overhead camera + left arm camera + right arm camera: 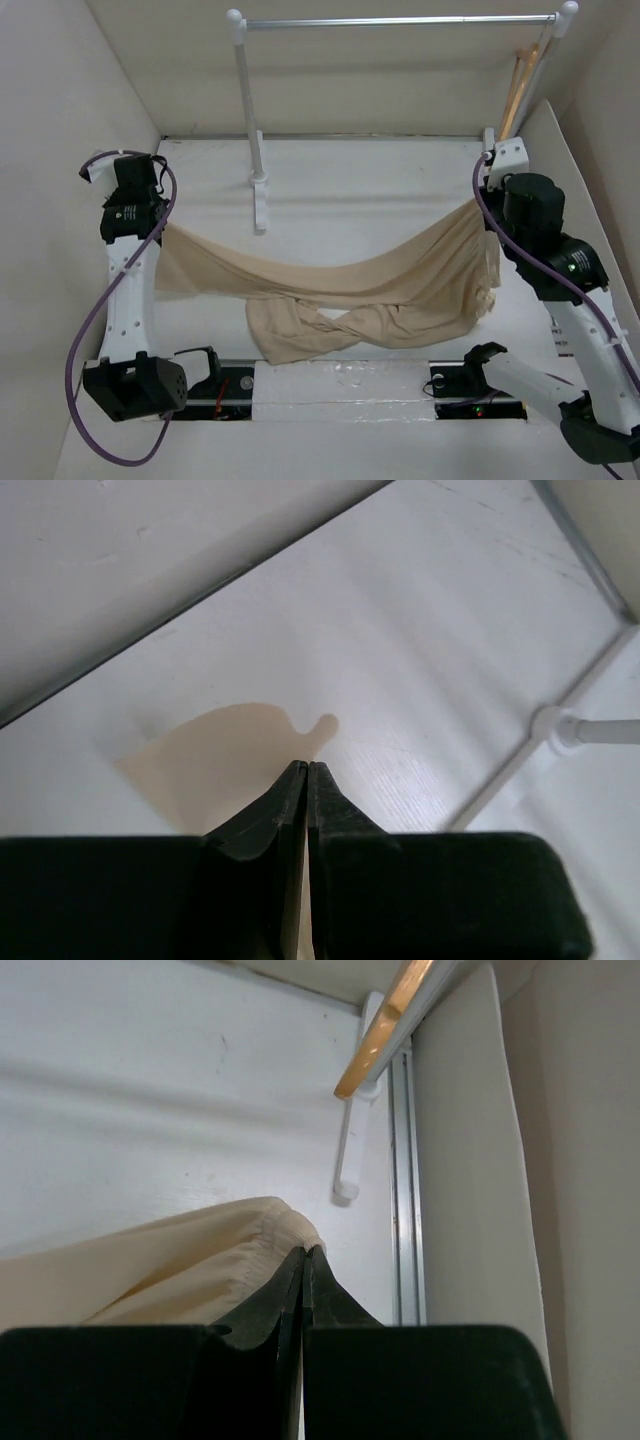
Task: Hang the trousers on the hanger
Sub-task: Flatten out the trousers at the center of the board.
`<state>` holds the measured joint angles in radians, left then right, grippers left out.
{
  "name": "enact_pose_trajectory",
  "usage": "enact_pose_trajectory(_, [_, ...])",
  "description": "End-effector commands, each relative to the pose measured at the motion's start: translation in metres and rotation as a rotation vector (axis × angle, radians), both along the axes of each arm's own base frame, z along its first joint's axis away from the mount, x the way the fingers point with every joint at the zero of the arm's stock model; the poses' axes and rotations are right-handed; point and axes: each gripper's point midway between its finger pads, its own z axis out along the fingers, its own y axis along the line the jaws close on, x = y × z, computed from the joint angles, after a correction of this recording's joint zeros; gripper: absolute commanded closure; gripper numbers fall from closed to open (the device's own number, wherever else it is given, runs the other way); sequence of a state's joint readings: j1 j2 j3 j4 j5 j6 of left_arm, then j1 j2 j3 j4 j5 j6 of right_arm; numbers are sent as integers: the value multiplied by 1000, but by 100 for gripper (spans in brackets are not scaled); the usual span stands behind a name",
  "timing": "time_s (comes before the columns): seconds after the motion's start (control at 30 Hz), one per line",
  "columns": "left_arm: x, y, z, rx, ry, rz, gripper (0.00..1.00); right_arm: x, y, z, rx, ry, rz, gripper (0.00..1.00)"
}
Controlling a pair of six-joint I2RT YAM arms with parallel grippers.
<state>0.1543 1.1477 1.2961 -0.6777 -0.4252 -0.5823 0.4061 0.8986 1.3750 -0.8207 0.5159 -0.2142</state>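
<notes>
I have both hands pinched fully closed on the trousers [340, 285]. My left hand [305, 766] grips the cloth's left corner, and my right hand [303, 1252] grips a gathered edge at its right end. The fabric hangs between them, sagging in the middle, with its lower folds twisted on the tabletop [380, 170]. The hanger [517, 85] leans in the far right corner beside the rack [400, 20], beyond my right hand and apart from the cloth.

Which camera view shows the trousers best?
The top external view: the whole trousers show, stretched sideways over the table. The left wrist view gives only a small tan patch past the left gripper; the right wrist view gives one gathered edge at the right gripper.
</notes>
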Motion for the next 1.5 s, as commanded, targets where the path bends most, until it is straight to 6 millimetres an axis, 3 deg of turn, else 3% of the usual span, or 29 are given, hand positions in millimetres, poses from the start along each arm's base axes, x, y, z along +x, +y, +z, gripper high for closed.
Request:
enact_pose_trajectory(0.0, [-7, 21, 31, 112, -75, 57, 100, -7, -17, 39, 36, -168, -82, 100])
enact_pose_trajectory(0.07, [-3, 22, 30, 98, -73, 65, 100, -12, -18, 35, 32, -148, -74, 100])
enact_pose_trajectory(0.13, [0, 14, 50, 70, -145, 33, 100, -32, -14, 42, 64, -132, -11, 100])
enact_pose_trajectory(0.17, [-4, 12, 77, 68, -194, 36, 100, -47, -17, 68, 102, -196, 14, 100])
enact_pose_trajectory(0.27, [-14, 13, 127, 78, -288, 63, 100, -91, -27, 110, 164, -319, 66, 100])
enact_pose_trajectory(0.37, [-10, 3, 139, 63, -355, 10, 100, -90, -37, 108, 117, -265, 10, 100])
enact_pose_trajectory(0.47, [0, 4, 127, 67, -336, 0, 100, -62, -36, 89, 64, -230, -45, 100])
enact_pose_trajectory(0.5, [1, 5, 124, 73, -329, 4, 100, -47, -36, 64, 24, -177, -85, 100])
enact_pose_trajectory(0.57, [6, 9, 111, 82, -290, 7, 100, -27, -33, 57, 24, -191, -125, 100])
enact_pose_trajectory(0.63, [7, 13, 102, 95, -254, 26, 100, -14, -32, 35, 13, -147, -168, 100])
enact_pose_trajectory(0.7, [13, 17, 80, 105, -202, 32, 100, -7, -33, 18, 18, -117, -211, 100])
enact_pose_trajectory(0.73, [17, 18, 73, 104, -189, 34, 100, 1, -31, 0, 8, -99, -222, 100])
enact_pose_trajectory(0.77, [27, 19, 54, 97, -161, 26, 100, 6, -33, -11, 6, -93, -240, 100])
enact_pose_trajectory(0.83, [39, 20, 36, 57, -148, 12, 100, 25, -41, -26, 23, -106, -280, 100])
enact_pose_trajectory(0.87, [54, 20, 20, 44, -135, 6, 100, 34, -47, -48, 15, -69, -296, 100])
enact_pose_trajectory(0.9, [61, 20, 14, 34, -129, 4, 100, 49, -59, -50, 56, -97, -301, 100])
enact_pose_trajectory(0.93, [69, 21, 5, 22, -117, 7, 100, 63, -65, -65, 64, -70, -301, 100])
enact_pose_trajectory(0.97, [85, 23, -10, 9, -89, 7, 100, 71, -72, -81, 86, -50, -310, 100])
enact_pose_trajectory(1.0, [95, 22, -15, -7, -84, 1, 100, 80, -78, -81, 102, -65, -325, 100])
enact_pose_trajectory(1.03, [111, 24, -27, -27, -67, 5, 100, 93, -75, -92, 104, -35, -310, 100])
enact_pose_trajectory(1.1, [127, 22, -35, -51, -66, -10, 100, 112, -79, -92, 131, -79, -304, 100])
enact_pose_trajectory(1.13, [134, 22, -38, -62, -68, -13, 100, 117, -93, -97, 150, -83, -336, 100])
enact_pose_trajectory(1.27, [176, 27, -50, -65, -84, -28, 100, 155, -127, -147, 251, -4, -395, 100])
enact_pose_trajectory(1.33, [185, 28, -22, -53, -144, -36, 100, 178, -134, -149, 272, -20, -378, 100])
enact_pose_trajectory(1.37, [197, 29, -77, -76, -34, -39, 100, 184, -143, -155, 280, -15, -396, 100])
enact_pose_trajectory(1.4, [200, 27, -90, -92, -11, -49, 100, 202, -143, -170, 292, 3, -377, 100])
enact_pose_trajectory(1.43, [221, 29, -75, -80, -84, -63, 100, 213, -150, -165, 298, -11, -375, 100])
enact_pose_trajectory(1.47, [236, 32, -78, -78, -86, -68, 100, 219, -157, -170, 303, -1, -385, 100])
